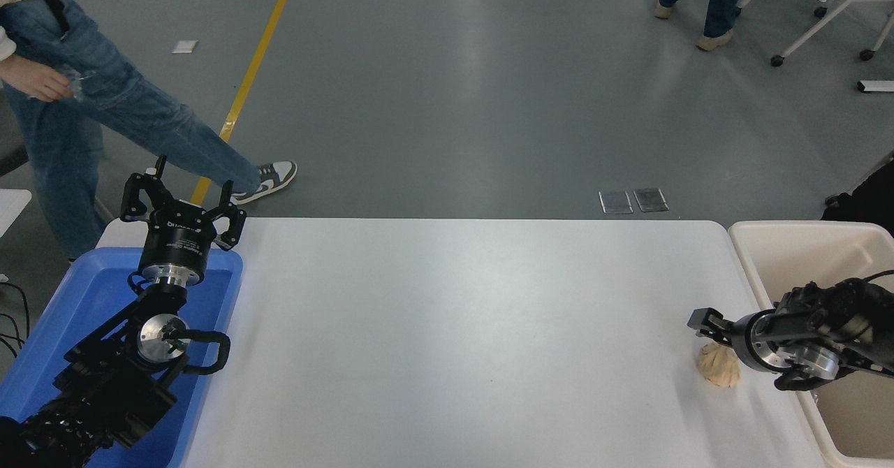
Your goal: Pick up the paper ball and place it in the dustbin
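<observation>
The setting looks like a robotics lab or test hall inside an industrial building. A wide grey sealed floor (447, 91) with a glossy sheen fills the view from 10 to 2 o'clock, crossed by a yellow safety line (244, 84) of the kind painted in factories. At 1 o'clock stands a white wheeled frame (824, 14) (only partly in view). People in jeans and sneakers (105, 112) walk past a plain white work table (454, 342) at 6 o'clock.

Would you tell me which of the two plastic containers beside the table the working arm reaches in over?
The large cream-beige rectangular plastic bin at the right; the shallow blue plastic tray lies under the left arm.
</observation>
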{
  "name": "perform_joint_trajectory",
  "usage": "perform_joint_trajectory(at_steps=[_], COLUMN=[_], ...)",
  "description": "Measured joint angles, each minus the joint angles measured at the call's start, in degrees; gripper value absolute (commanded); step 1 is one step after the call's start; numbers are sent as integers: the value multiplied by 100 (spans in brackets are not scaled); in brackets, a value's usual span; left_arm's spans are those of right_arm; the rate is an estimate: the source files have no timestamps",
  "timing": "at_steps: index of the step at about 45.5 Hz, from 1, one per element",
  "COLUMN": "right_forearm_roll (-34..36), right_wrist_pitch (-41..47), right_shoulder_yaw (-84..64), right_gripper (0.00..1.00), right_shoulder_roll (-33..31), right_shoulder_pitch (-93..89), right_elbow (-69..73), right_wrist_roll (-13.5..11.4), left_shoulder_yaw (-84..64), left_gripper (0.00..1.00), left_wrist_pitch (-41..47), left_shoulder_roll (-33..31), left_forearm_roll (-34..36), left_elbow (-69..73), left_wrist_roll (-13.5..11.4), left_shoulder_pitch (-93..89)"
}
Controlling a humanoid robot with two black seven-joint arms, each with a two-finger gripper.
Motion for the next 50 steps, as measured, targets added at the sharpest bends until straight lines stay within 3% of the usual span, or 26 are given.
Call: perform_joint_trajectory(at_steps=[6, 10, 12, 20, 37, 50], right_forearm_roll=[-7, -19, -24, -46, -279, -438], right_wrist_pitch=[-9, -13, -17, -20, 5, 93], right_shoulder_yaw=[44, 64, 71, 97, 97, -85], right_gripper=[97, 80, 68, 0, 0, 0], right_shoulder_roll=[53, 74, 82, 109, 78, -310], right_shoulder_pitch=[-129, -190, -214, -297, -161, 995], right_elbow=[-108, -163, -184, -225, -147, 503], right_wrist_roll=[0, 2, 3, 17, 55, 61], left_shoulder_yaw=[0, 0, 0, 0, -3, -1], left_gripper=[99, 99, 99, 99, 99, 99], left_wrist_pitch=[0, 0, 0, 0, 0, -5], left_shoulder_roll=[0, 0, 0, 0, 0, 4], left_forearm_roll=[0, 0, 0, 0, 1, 1], left_elbow=[0, 0, 0, 0, -2, -2], left_wrist_roll=[0, 0, 0, 0, 0, 0], left_shoulder_pitch=[0, 0, 0, 0, 0, 0])
